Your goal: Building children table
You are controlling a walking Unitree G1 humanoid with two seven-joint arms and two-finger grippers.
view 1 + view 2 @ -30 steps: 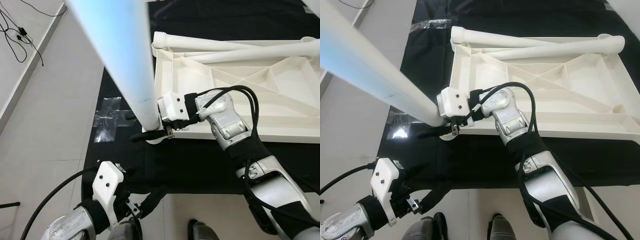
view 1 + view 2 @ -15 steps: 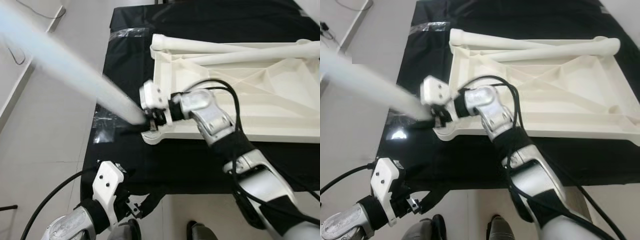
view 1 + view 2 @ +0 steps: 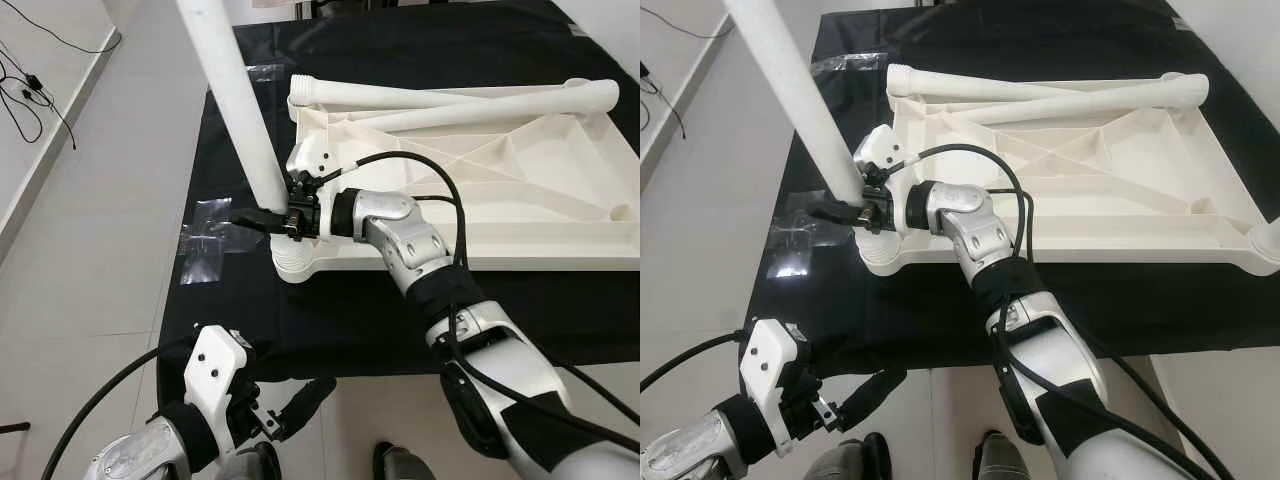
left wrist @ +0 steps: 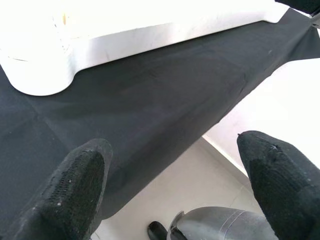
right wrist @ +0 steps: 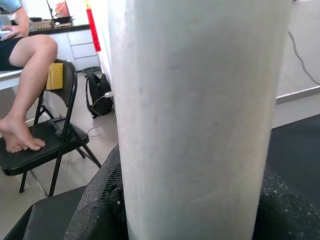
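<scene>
Here, in the left eye view, the right gripper (image 3: 268,217) is clamped on a long white plastic table leg (image 3: 232,100), which stands in the round corner socket (image 3: 293,262) at seven o'clock of the upturned white ribbed plastic tabletop (image 3: 470,190) on a black cloth (image 3: 330,320). Two more white legs (image 3: 450,98) lie along its twelve o'clock edge. No lettering is readable.

In the left wrist view, the left gripper (image 4: 175,185) hangs with fingers (image 4: 70,187) apart above the cloth's edge.

In the right wrist view, a person's bare legs (image 5: 30,95) rest on a black folding chair (image 5: 47,135).

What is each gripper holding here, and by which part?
The right gripper grips the white table leg near its lower end, just above the corner socket of the upturned tabletop. The left gripper is open and holds nothing.
</scene>
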